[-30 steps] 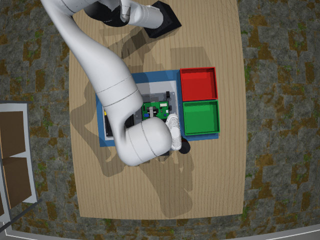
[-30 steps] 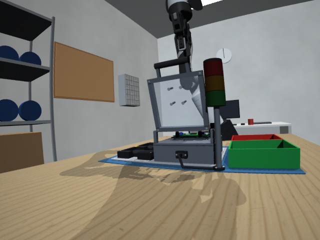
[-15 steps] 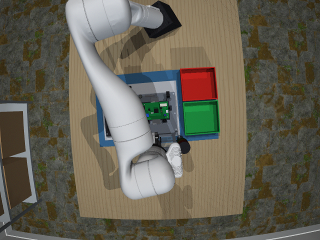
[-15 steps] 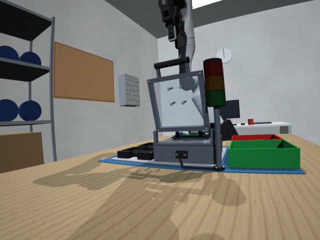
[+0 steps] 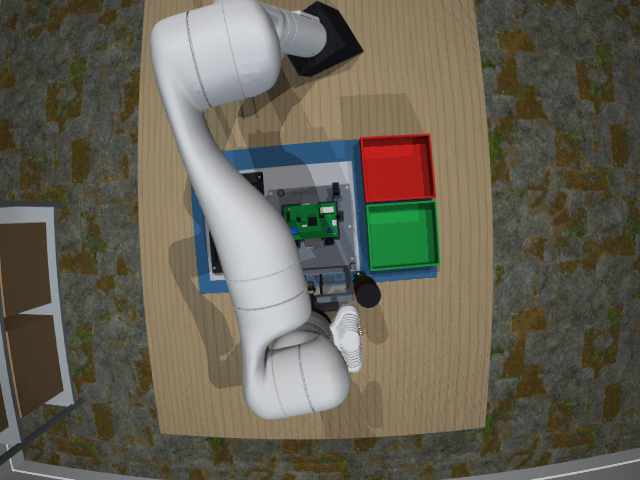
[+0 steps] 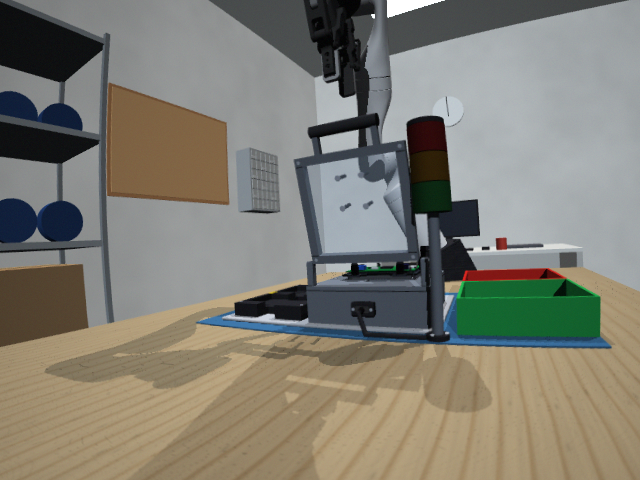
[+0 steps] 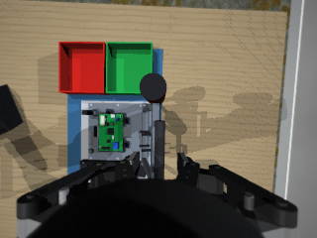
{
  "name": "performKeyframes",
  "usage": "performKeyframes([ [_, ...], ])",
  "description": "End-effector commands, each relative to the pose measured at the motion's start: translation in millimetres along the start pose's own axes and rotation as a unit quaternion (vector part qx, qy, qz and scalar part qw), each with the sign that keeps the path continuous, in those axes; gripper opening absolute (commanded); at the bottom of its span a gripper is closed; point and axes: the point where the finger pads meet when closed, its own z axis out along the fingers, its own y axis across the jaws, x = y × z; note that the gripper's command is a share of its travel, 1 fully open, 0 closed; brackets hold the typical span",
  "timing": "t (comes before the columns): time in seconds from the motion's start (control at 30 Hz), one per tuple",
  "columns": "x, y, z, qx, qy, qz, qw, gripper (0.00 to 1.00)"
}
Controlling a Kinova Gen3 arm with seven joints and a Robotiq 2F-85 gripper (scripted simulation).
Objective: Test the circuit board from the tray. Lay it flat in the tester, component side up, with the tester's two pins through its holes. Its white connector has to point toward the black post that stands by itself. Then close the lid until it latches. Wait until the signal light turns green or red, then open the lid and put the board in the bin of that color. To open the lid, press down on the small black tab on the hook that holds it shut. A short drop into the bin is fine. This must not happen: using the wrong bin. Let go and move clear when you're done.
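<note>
The green circuit board (image 5: 311, 219) (image 6: 382, 268) (image 7: 111, 133) lies flat in the grey tester (image 5: 338, 248) (image 6: 367, 305) (image 7: 89, 116), component side up. Its white connector (image 5: 326, 209) is on the side toward the bins. The tester's clear lid (image 6: 356, 211) (image 7: 159, 141) stands open, nearly upright, with its black handle (image 6: 343, 125) on top. My gripper (image 6: 342, 88) (image 7: 158, 160) hangs a little above that handle, half open and empty. The signal light (image 5: 367, 290) (image 6: 429, 165) (image 7: 153, 87) shows no lit color.
The red bin (image 5: 397, 167) (image 6: 511, 273) (image 7: 81, 66) and green bin (image 5: 402, 235) (image 6: 527, 310) (image 7: 129, 66) stand side by side on the blue mat (image 6: 516, 341), right of the tester. The black tray (image 6: 273, 304) lies left of it. My arm hides much of the tray from above.
</note>
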Motion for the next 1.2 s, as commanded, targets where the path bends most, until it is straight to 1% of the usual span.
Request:
performKeyframes([
  [0.0,-1,1,0.4,0.0,-0.001,0.001,1.0,0.5],
  [0.3,-1,1,5.1,0.0,-0.001,0.001,1.0,0.5],
  [0.7,-1,1,17.8,0.0,-0.001,0.001,1.0,0.5],
  [1.17,-1,1,18.7,0.0,-0.001,0.001,1.0,0.5],
])
